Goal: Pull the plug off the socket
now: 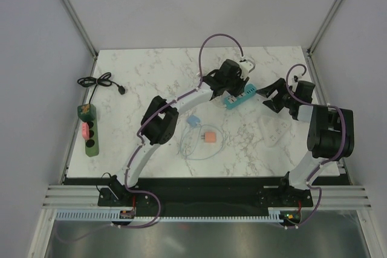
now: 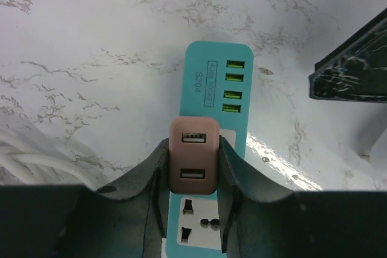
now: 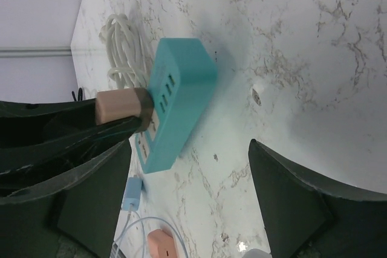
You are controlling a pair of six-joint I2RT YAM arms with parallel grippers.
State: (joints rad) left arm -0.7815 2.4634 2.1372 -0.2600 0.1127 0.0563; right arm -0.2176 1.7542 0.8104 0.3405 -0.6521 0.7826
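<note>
My left hand [image 2: 193, 149] is clenched on the pink plug [image 2: 193, 167] — one finger on each side — and the plug sits against the face of the teal socket strip [image 2: 219, 89], which lies flat toward the far middle of the desk [image 1: 151, 70]. My right hand [image 3: 190, 191] is released, jaws wide, just beside the strip's end and not touching it.

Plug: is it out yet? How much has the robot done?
Done: the left fingers are closed on the pink plug. In hand: that grip; the plug looks seated in the teal power strip, so no pull shows. Left to do: pulling it free. The right fingers are open beside the strip, not touching it.
</note>
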